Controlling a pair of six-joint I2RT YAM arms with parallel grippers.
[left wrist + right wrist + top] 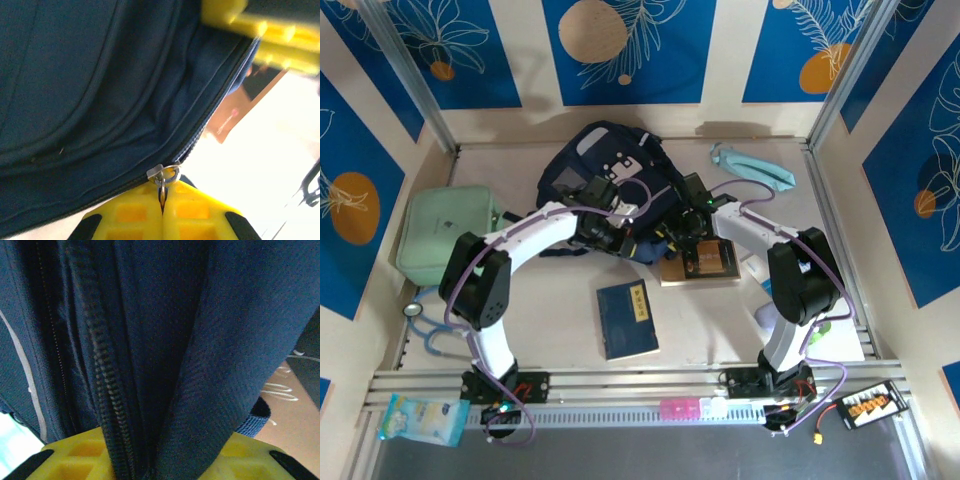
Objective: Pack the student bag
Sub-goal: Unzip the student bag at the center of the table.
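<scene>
**Gripping the bag's zip from both sides**

Bends both arms inward from the near edge of the desk (705,320), elbows out, wrists meeting at mid-desk. Pinches the metal zipper pull (163,175) in the left tool (162,212), fingers pressed together. Clamps a fold of navy fabric and zip tape in the right tool (150,465), fingers parted only by that fold. Places the student bag (610,160) at the far middle of the desk, its near edge touching both tools.
</scene>
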